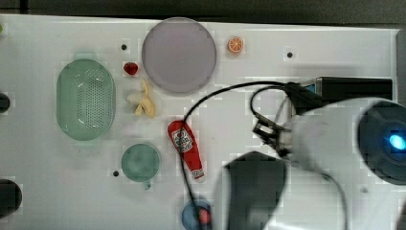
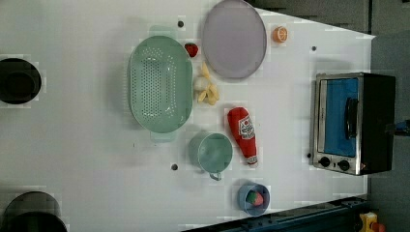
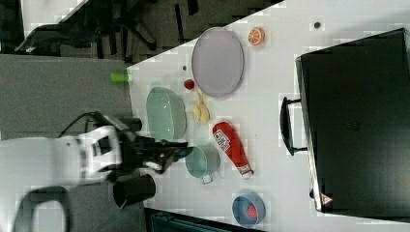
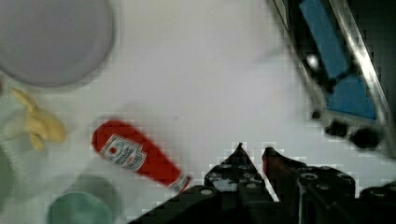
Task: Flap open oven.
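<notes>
Toaster oven (image 2: 353, 123), boxy with a black top, silver steel front frame and blue-tinted flap door, sits at the white table's (image 2: 87, 145) edge on the left view's right, its door shut and its dark bar handle (image 2: 351, 117) untouched. Two black knobs (image 2: 334, 163) line the end of the frame nearer the left view's bottom.

The Franka arm's black gripper (image 4: 252, 156) hangs above bare table between a red ketchup bottle (image 4: 137, 156) and the oven's knob end, well apart from the handle. Its fingertips stand a narrow slot apart and hold nothing.

The step in hand looks like the approach: the arm is closing on the oven front, though the wrist view is soft and the exact gap to the door is hard to judge. The next move calls for carrying the gripper over to the bar handle, hooking or pinching it, then pulling it away from the frame so the door swings down on its hinge.

Elsewhere on the table lie a grey round plate (image 2: 234, 38), a green perforated colander (image 2: 159, 83), a green mug (image 2: 211, 152) and a peeled banana (image 2: 208, 89).
</notes>
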`<state>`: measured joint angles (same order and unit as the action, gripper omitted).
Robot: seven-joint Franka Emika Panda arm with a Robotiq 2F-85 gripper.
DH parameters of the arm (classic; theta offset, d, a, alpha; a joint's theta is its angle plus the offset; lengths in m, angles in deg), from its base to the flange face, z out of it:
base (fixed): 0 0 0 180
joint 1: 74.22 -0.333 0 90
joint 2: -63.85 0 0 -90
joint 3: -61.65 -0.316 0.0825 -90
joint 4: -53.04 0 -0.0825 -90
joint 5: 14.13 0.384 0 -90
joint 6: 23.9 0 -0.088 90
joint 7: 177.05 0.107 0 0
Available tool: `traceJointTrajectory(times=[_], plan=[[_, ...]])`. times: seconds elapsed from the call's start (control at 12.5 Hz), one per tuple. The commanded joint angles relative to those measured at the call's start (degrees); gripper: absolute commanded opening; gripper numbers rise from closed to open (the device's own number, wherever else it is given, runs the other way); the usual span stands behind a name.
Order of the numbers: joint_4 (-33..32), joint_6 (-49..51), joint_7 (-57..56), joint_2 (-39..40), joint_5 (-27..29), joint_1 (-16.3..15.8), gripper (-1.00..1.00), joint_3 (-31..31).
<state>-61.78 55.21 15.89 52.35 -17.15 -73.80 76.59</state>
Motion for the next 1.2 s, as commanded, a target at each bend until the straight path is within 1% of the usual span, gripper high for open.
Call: traceJointTrajectory(times=[0.08,0.32,0.48,0.88,1.2], plan=[[-3.04,-5.29,-19.84,1.33,0.15,2.60,-0.65,4.86],[-4.61,-13.76,-31.21,5.27,0.15,2.69,-0.65,8.65],[-5.10,-18.51,-36.41,8.68,0.15,2.74,-0.65,10.27],[-6.36,-26.53,-36.70,16.26,0.30,3.43,-0.65,11.91],[-10.32,-32.77,-36.70,18.28,0.43,3.23,-0.65,11.53]])
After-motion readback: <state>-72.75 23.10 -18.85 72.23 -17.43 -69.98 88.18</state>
